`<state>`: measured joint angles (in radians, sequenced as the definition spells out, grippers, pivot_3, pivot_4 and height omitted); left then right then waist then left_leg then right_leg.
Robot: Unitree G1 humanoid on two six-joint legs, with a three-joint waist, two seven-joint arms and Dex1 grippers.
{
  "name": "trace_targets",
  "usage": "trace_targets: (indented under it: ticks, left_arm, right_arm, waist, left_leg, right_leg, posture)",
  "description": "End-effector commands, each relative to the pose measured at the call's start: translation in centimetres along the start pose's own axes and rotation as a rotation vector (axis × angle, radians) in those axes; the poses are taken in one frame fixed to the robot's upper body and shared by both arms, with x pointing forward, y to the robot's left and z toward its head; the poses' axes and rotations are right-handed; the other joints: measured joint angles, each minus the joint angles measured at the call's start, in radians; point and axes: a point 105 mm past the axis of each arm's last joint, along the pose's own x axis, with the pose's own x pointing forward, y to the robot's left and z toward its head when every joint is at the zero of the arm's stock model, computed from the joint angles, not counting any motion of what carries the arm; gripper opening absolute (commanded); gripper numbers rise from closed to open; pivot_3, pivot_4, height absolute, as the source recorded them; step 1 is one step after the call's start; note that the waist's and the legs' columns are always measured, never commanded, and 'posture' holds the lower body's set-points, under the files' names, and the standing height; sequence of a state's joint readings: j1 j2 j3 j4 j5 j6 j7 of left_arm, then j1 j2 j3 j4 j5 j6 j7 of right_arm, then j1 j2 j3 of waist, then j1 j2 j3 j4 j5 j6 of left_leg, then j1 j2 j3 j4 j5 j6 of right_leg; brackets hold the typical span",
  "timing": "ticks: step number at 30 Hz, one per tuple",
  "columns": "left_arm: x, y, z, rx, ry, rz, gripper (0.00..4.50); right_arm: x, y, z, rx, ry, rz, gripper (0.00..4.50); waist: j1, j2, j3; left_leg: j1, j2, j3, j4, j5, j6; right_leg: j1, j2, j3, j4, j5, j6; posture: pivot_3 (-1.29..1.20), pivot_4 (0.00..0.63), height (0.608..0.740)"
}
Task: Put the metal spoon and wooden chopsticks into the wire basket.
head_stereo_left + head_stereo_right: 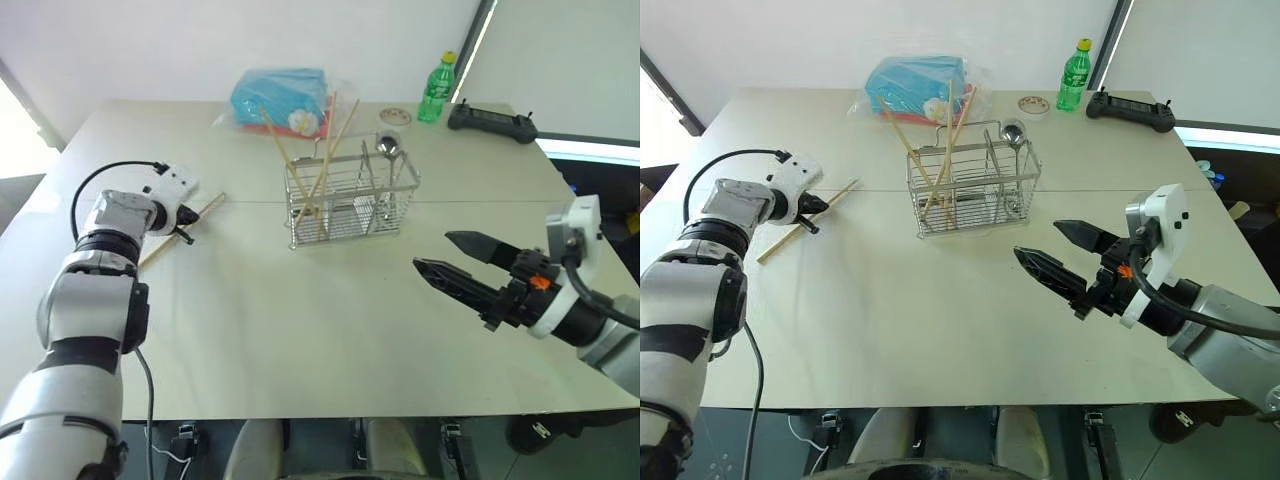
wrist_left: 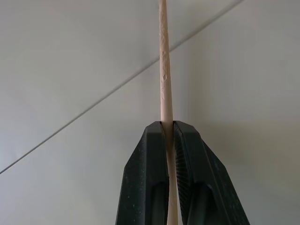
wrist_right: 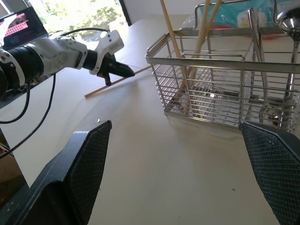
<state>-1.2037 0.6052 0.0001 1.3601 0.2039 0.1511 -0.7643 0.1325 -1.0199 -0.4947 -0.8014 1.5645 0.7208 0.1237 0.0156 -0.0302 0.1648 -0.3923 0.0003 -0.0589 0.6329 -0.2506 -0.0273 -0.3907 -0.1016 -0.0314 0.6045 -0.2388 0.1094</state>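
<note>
Chopsticks of pale wood: 3 lean tilted in the wire basket (image 1: 352,200) mid-counter, and 1 more chopstick (image 1: 180,230) lies at the counter's (image 1: 300,330) left side, clenched between the left gripper's (image 1: 183,224) jaws. Metal spoon (image 1: 388,147) stands upright in the basket's right compartment, bowl up, shiny. Behind the basket sit a blue wrapped package (image 1: 283,98), a green bottle (image 1: 436,88) and a black controller (image 1: 491,122). The right gripper (image 1: 448,259) hovers right of the basket, jaws spread wide, grasping nothing.
</note>
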Motion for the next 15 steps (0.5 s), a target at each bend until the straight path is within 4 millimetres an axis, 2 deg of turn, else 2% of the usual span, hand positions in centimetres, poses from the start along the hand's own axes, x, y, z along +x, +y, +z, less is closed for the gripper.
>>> trace_targets:
  ticks: [1,3,5,6,8,10,12,15]
  left_arm:
    - [-3.1,2.4,7.4,-0.097,-0.320,0.034,0.02]
    - [-4.9,3.2,10.7,-0.187,-0.523,0.033,0.02]
    - [-7.2,3.8,14.0,-0.362,-0.758,-0.022,0.02]
    - [-9.1,3.9,16.5,-0.448,-0.918,-0.080,0.02]
    - [-11.6,3.3,19.3,-0.531,-1.091,-0.189,0.02]
    - [-13.3,1.4,21.3,-0.525,-1.192,-0.272,0.02]
    - [-14.6,-1.5,22.8,-0.488,-1.251,-0.348,0.02]
    - [-15.4,-5.4,24.1,-0.437,-1.286,-0.414,0.02]
  right_arm:
    - [-0.1,0.3,0.7,-0.024,-0.020,0.012,4.50]
    - [-0.2,0.4,0.7,-0.029,-0.013,0.014,4.50]
    - [-0.4,0.5,0.6,-0.023,-0.012,0.012,4.50]
    - [-0.4,0.5,0.6,-0.017,-0.012,0.010,4.50]
    - [-0.4,0.5,0.4,-0.010,-0.012,0.007,4.50]
    - [-0.4,0.6,0.3,-0.006,-0.011,0.006,4.50]
    - [-0.3,0.6,0.2,-0.003,-0.012,0.007,4.50]
    - [-0.2,0.7,0.2,-0.002,-0.017,0.010,4.50]
  waist:
    - [0.000,0.000,0.000]
    - [-0.002,0.000,0.000]
    - [-0.002,0.000,0.000]
    - [-0.002,0.000,0.000]
    - [-0.002,0.000,0.000]
    - [-0.001,0.000,0.000]
    - [-0.002,0.001,0.000]
    - [-0.002,0.001,-0.001]
  left_leg:
    - [0.000,0.000,0.000,0.000,0.000,0.000]
    - [0.000,0.000,0.001,0.000,0.000,0.000]
    - [0.000,0.000,0.001,-0.001,0.000,0.000]
    - [0.000,0.000,0.001,-0.001,0.000,0.000]
    - [0.000,0.000,0.000,-0.001,0.000,0.000]
    - [0.000,0.000,0.000,-0.001,0.000,0.000]
    - [0.001,0.000,0.000,0.000,0.000,0.000]
    - [0.002,-0.001,0.000,0.000,0.001,-0.001]
  right_leg:
    - [0.000,0.000,0.000,0.000,0.000,0.000]
    - [0.000,0.000,0.000,-0.001,0.000,0.000]
    - [0.000,0.000,0.000,-0.001,0.000,0.000]
    - [0.000,0.000,0.000,-0.001,0.000,0.000]
    - [0.000,0.000,0.000,-0.001,0.000,0.001]
    - [0.001,0.000,0.000,-0.001,0.000,0.001]
    - [0.002,-0.001,0.000,-0.001,0.001,0.002]
    - [0.004,-0.001,0.002,-0.001,0.001,0.003]
  posture:
    - [0.00,0.150,0.720]
    - [0.00,0.150,0.720]
    - [0.00,0.150,0.720]
    - [0.00,0.150,0.720]
    - [0.00,0.150,0.720]
    - [0.00,0.150,0.720]
    - [0.00,0.150,0.720]
    - [0.00,0.150,0.720]
